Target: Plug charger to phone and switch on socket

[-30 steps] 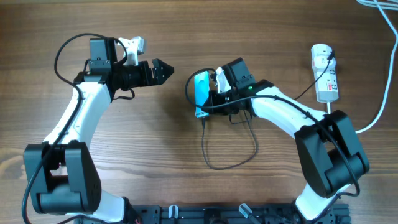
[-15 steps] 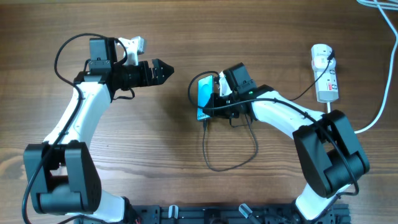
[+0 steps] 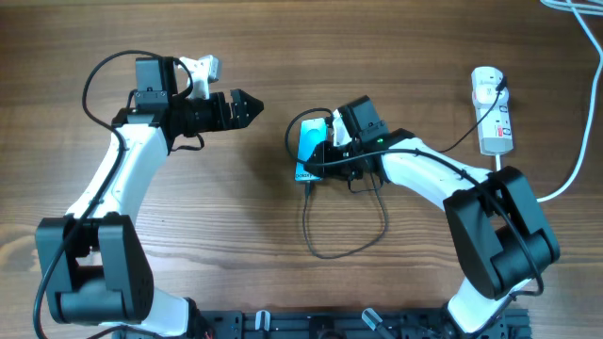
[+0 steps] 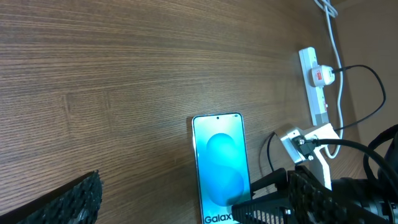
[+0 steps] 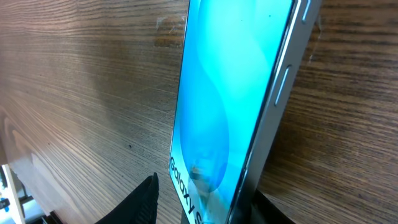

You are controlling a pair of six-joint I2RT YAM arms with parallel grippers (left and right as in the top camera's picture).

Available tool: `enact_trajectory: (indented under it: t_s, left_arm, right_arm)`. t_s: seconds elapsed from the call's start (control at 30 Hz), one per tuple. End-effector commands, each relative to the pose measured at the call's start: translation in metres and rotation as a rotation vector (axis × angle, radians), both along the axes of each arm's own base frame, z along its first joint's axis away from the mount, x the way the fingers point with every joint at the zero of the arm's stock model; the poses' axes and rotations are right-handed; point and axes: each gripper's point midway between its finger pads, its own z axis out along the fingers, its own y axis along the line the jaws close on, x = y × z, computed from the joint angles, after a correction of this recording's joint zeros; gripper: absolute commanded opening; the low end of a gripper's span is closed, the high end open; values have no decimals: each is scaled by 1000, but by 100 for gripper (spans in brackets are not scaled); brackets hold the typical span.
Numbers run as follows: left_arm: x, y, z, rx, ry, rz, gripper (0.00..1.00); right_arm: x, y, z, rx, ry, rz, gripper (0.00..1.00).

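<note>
A: So, from above first: where do we see the phone?

B: We see the phone [image 3: 307, 149] near the middle of the table [image 3: 217, 217], tilted up on one long side, with the right gripper [image 3: 320, 155] around it. The charger [image 3: 350, 247] makes a loop below it, and its tip comes to the phone's lower end. Whether it is fully in, we cannot tell. The socket [image 3: 494, 118] lies well apart at the far right, with the white cord [image 3: 577, 160] beside it.

A: And the left gripper?

B: The left gripper [image 3: 252, 105] hovers left of the phone, apart from it. In its wrist view the two fingers sit at the lower corners, spread wide, nothing between them — further on we see the turquoise screen and the socket.

A: What do we get from the right wrist view?

B: The phone stands between the fingers, which are part-way open. We see a strip of wood between one finger and the screen — the other finger is in shadow behind the phone, so contact there we cannot tell.
</note>
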Motion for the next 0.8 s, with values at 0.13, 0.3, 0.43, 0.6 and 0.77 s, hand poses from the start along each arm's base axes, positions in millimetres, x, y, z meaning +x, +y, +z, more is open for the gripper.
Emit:
enact_trajectory:
  t_s: [0.13,0.3,0.43,0.6,0.77]
  left_arm:
    - [-1,-1,3,11,-15,-3,100]
    - [-1,-1,3,10,-15,-3,100]
    - [-1,-1,3,10,-15,-3,100]
    - [-1,-1,3,11,-15,-3,100]
    - [-1,-1,3,11,-15,-3,100]
  right_arm:
    - [1,-6,-11,-47,-6,-15,44]
    - [5,-10,-13,-74,-21,-30,46]
    - [6,-12,-14,-84,-25,-36,47]
    - [7,-14,-15,-95,-31,-41,47]
    - [7,-14,-15,-95,-31,-41,47]
